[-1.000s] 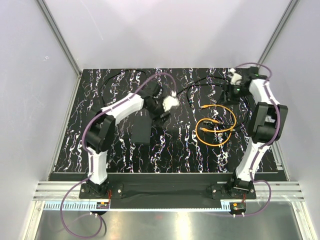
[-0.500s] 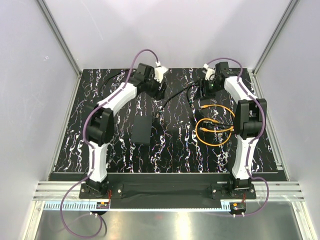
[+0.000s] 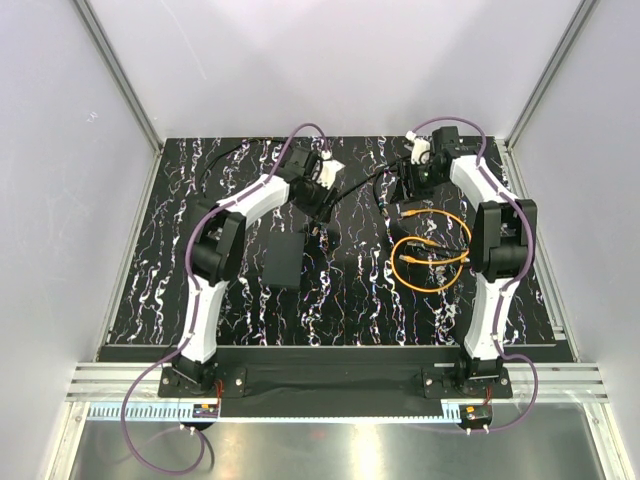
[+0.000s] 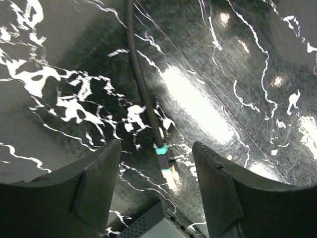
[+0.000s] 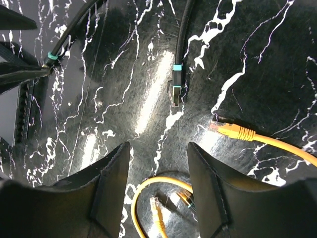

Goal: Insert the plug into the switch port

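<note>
Top external: a black, white-veined worktop, pale grey walls closing it in on three sides. The left claw has its fingers spread wide and grips nothing; it hangs above a black cable whose teal-banded tip lies just beside a corner of the switch box. The right claw is released too and empty, poised over the cable ends. The orange plug lies on the worktop just beyond one fingertip, well apart from the box. Its orange cable lies coiled beside the right arm. Both arms reach far toward the back wall, elbows bent, wrists tipped down.
</note>
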You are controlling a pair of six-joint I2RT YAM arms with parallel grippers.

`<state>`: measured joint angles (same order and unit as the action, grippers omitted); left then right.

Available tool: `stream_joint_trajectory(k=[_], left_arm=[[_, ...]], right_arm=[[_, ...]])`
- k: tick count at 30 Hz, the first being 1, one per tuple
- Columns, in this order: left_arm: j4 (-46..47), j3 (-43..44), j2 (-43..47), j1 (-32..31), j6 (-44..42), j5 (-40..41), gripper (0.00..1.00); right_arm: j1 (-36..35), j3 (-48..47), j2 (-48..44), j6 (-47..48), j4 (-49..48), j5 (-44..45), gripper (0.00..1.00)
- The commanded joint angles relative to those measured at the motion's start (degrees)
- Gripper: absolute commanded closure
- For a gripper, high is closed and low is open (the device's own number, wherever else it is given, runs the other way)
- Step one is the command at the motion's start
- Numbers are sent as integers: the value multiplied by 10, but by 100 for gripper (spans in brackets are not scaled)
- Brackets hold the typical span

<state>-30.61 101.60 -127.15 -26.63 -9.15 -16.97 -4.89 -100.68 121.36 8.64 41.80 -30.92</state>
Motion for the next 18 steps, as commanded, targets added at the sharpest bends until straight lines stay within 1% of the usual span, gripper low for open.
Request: stream_joint_trajectory(k=[1,4,7,8,10,11,17,18], left_arm=[[-9,-6,9,-10,-6,23,37],[-18,-9,2,-14,-6,33,40],[-30,-3,-6,-16,-4,35,46],[-37,0,-8,-17,-2,34,50],[-45,5,-15,-17,2,34,55],[-53,8,-18,-17,5,34,60],[-73,25,-32,-17,20,28,68],[-74,27,-35,-17,22,26,71]], right_arm=[[-3,0,-58,33,-7,4,43],[-3,5,-71,50,-10,9,43],[-3,18,-90,71,-23,12,43],[-4,30,-96,76,-34,11,44],[-4,47,-118,94,-46,5,43],[-3,64,-128,102,-61,2,44],[-3,152,-211,175,-144,-41,40],[-3,160,-219,186,-146,-62,40]])
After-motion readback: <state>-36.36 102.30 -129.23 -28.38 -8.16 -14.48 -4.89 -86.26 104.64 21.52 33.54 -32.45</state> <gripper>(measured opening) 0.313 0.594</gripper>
